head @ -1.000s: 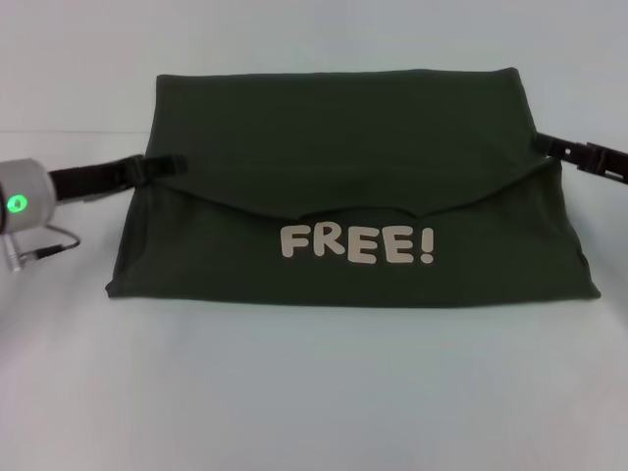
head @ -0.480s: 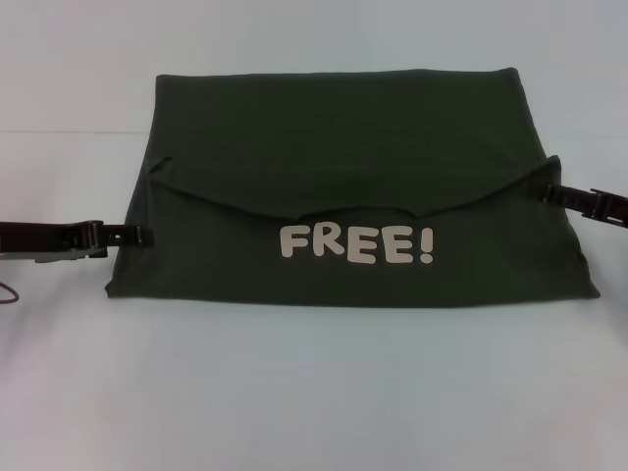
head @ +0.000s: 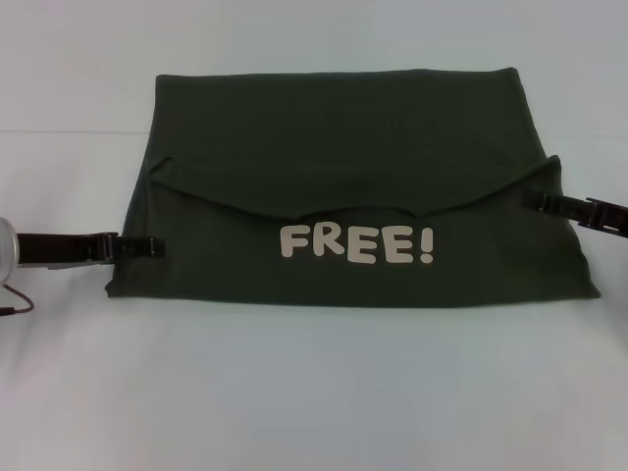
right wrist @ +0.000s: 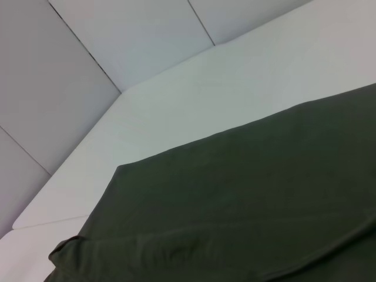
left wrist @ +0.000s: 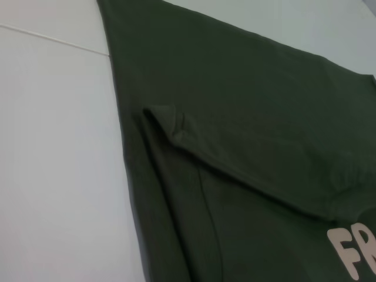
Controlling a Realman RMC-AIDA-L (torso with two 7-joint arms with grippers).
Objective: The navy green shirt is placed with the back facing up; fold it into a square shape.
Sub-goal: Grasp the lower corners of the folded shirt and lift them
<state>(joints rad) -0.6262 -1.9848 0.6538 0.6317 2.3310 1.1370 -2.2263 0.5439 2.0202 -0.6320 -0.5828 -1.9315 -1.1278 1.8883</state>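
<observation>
My own fingers do not appear in either wrist view, and from the head camera both grippers are thin dark shapes seen edge-on against the cloth, so I cannot tell whether either one is spread or pinched. Much of each arm is cut off at the frame edges. There is one navy green shirt [head: 343, 186], folded into a wide band and lying flat on the white table [head: 314, 392] between my two grippers. Its upper layer is turned up away from me, ending in a curved edge just above one line of cream "FREE!" lettering [head: 356, 243]. My left gripper [head: 142, 246] sits low at the shirt's left edge, near the corner closest to me, with its tips on or at the fabric. My right gripper [head: 545, 201] sits at the shirt's right edge, farther from me than the left one, at the end of the folded-over flap. The left wrist view shows one small bunched fold of cloth and only the first letters of the print. The right wrist view shows plain green fabric and pale wall panels [right wrist: 88, 70] beyond the table.
</observation>
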